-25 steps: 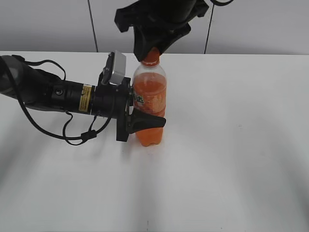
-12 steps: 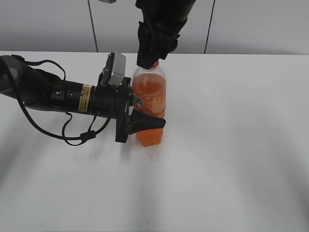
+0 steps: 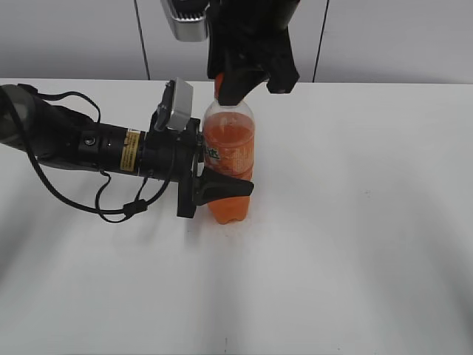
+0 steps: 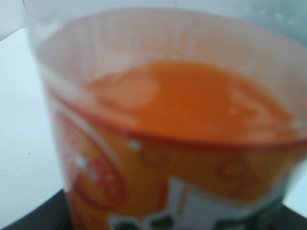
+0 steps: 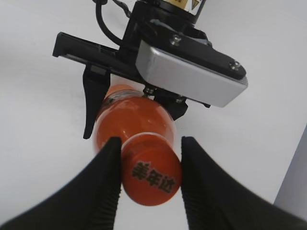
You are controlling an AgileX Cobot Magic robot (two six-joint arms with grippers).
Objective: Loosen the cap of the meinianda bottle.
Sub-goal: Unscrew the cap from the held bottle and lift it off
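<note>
Here, nearest, the left hand clamps the waist of the meinianda bottle, upright on the table; directly above, along its vertical axis, the right hand straddles and grips the cap.

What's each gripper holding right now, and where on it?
Left gripper clamps the bottle around its lower body; right gripper pinches the cap by its sides.

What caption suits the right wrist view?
Right gripper clamps the orange cap while the left gripper steadies the bottle.
</note>
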